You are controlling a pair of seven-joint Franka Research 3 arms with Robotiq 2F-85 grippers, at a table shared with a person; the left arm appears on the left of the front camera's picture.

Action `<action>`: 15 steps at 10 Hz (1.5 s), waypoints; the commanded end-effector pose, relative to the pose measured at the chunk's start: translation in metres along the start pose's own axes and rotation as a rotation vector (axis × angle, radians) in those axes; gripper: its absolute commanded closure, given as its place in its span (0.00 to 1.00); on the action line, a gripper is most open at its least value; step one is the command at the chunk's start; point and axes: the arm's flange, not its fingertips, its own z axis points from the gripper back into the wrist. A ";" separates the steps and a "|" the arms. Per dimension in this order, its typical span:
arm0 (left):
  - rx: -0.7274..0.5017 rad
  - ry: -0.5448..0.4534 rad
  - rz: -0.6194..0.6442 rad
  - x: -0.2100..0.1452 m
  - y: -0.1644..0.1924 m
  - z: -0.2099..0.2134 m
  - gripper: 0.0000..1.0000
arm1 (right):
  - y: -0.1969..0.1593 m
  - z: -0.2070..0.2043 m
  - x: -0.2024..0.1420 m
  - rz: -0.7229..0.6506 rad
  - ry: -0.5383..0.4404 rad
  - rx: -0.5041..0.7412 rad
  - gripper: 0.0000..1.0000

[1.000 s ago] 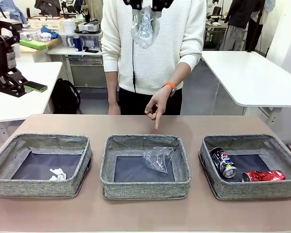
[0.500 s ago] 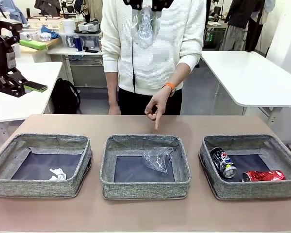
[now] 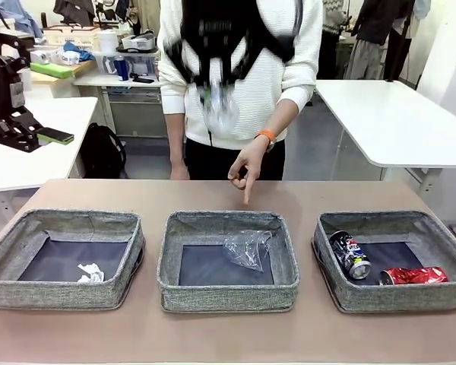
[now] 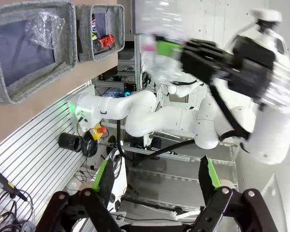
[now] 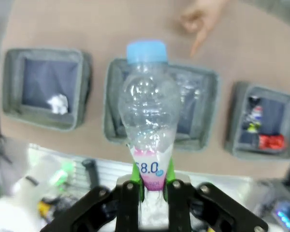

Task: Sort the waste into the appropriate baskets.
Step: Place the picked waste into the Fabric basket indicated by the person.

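The right gripper (image 5: 151, 186) pinches the clear bottle (image 5: 148, 111) by its purple-labelled base, blue cap at 12 o'clock, its front-view shape motion-blurred. The left gripper (image 4: 154, 180) stands spread, holding nothing. Beyond sit three baskets (image 3: 228, 258): one paper wad (image 3: 90, 272) left, one plastic wrapper (image 3: 247, 248) middle, two cans (image 3: 349, 255) right; the person's hand (image 3: 247, 163) points at the middle basket from its 12 o'clock side.

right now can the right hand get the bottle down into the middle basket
Probably yes. The right hand holds the bottle high above the middle basket, which holds just a plastic wrapper; the person's finger points beyond its rim.
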 end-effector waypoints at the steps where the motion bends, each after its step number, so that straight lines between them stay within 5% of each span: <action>1: -0.027 0.000 0.006 -0.001 -0.005 0.000 0.10 | -0.040 -0.080 -0.026 0.063 0.070 0.131 0.81; 4: -0.027 0.000 0.006 -0.001 -0.005 0.000 0.10 | -0.055 -0.147 -0.035 0.214 0.094 0.277 0.81; 10: -0.027 0.000 0.006 -0.001 -0.005 0.000 0.10 | -0.059 -0.152 -0.031 0.206 0.068 0.266 0.81; 11: -0.027 0.000 0.006 -0.001 -0.005 0.000 0.10 | -0.059 -0.152 -0.031 0.207 0.064 0.267 0.26; 12: -0.027 0.000 0.006 -0.001 -0.005 0.000 0.10 | -0.059 -0.152 -0.031 0.208 0.061 0.265 0.24; 13: -0.027 0.000 0.006 -0.001 -0.005 0.000 0.10 | -0.059 -0.152 -0.031 0.206 0.061 0.265 0.00; 15: -0.027 0.000 0.006 -0.001 -0.005 0.000 0.10 | -0.060 -0.152 -0.031 0.195 0.055 0.266 0.00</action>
